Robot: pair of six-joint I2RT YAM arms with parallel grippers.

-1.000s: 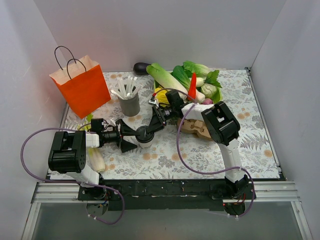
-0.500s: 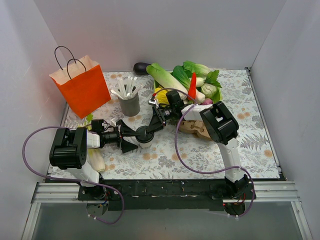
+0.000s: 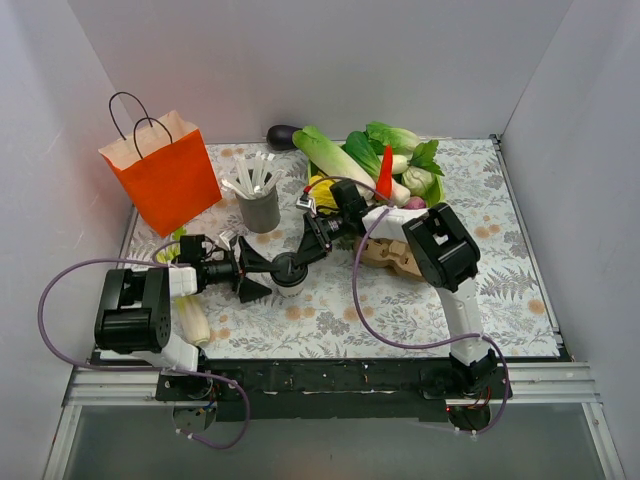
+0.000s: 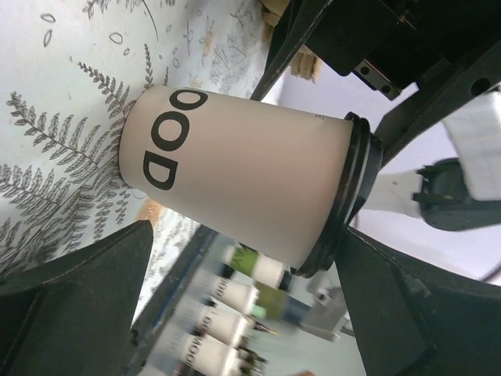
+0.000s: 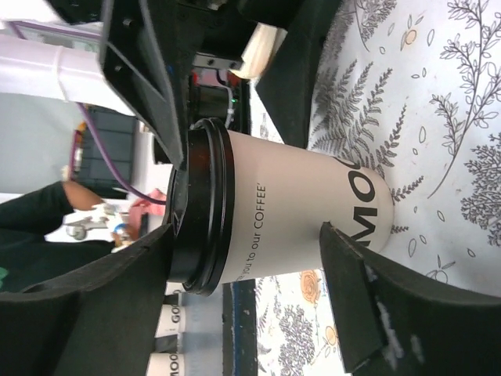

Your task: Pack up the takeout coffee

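Note:
The takeout coffee (image 3: 291, 274), a cream-white paper cup with a black lid, stands upright on the leaf-print table cloth. It fills the left wrist view (image 4: 243, 180) and the right wrist view (image 5: 290, 211). My left gripper (image 3: 262, 272) reaches it from the left, open wide, with a finger on each side of the cup and gaps showing; it also shows in its own view (image 4: 244, 235). My right gripper (image 3: 302, 256) reaches in from the upper right, open, with its tips by the lid and lower wall (image 5: 246, 231). The brown pulp tray (image 3: 392, 258) lies to the right, partly under the right arm.
An orange paper bag (image 3: 165, 175) stands at the back left. A grey cup of white sticks (image 3: 260, 205) stands behind the coffee. A pile of vegetables (image 3: 370, 160) and an aubergine (image 3: 283, 135) lie at the back. A pale vegetable (image 3: 192, 320) lies by the left arm.
The left gripper has stayed in place by the cup. The cup and the right gripper stay where they were.

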